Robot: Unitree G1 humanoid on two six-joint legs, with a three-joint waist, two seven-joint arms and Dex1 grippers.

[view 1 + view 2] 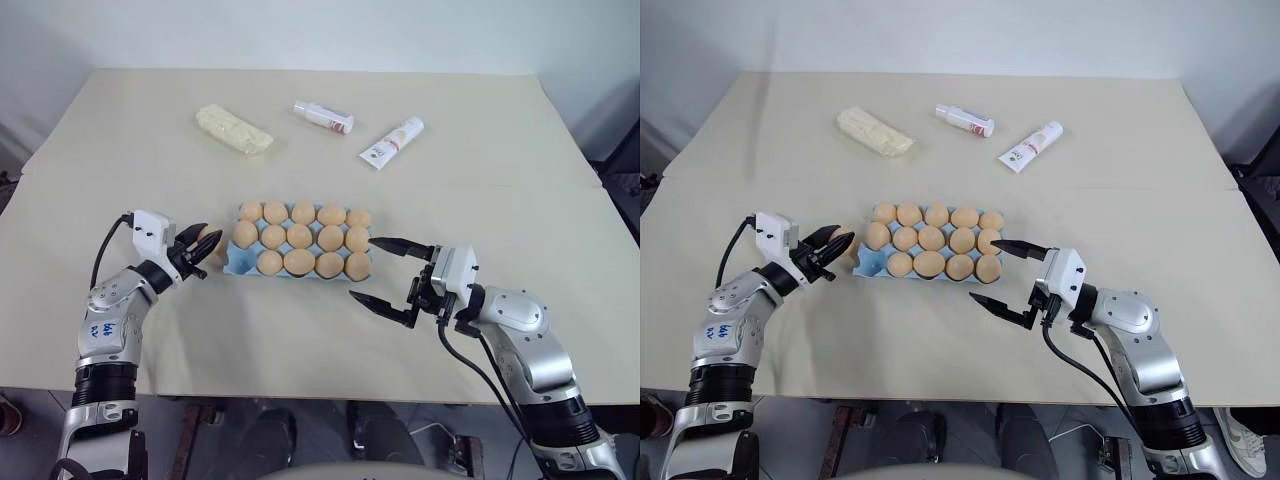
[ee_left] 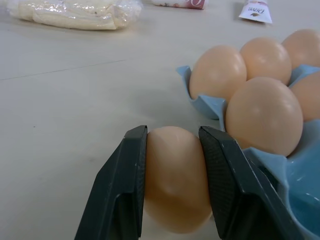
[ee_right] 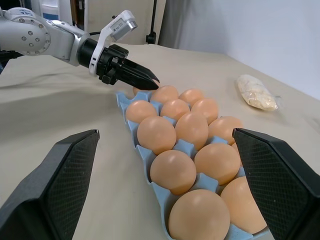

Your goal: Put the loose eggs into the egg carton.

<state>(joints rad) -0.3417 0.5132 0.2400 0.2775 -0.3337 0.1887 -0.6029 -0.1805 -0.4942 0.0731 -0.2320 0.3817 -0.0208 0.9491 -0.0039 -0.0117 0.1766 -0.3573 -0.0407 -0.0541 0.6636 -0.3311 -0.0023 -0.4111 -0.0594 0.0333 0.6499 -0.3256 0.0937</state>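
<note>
Pinching loose egg (image 2: 176, 180) beside egg carton (image 1: 232, 262) edge, left gripper (image 1: 203, 250) (right gripper (image 1: 385, 272) spread wide)

Tan-orange, unpatterned: eggs in carton (image 1: 300, 237), likewise loose egg (image 2: 176, 177). Light blue egg carton (image 1: 232, 262). Plain beige desk (image 1: 450, 190). Pale yellow lumpy block (image 1: 233, 129). White tube (image 1: 391, 142) with red and green print; white bottle (image 1: 323, 117) with dark red band. Black fingers, white housing on left end effector (image 1: 203, 254) and right end effector (image 1: 362, 270).
</note>
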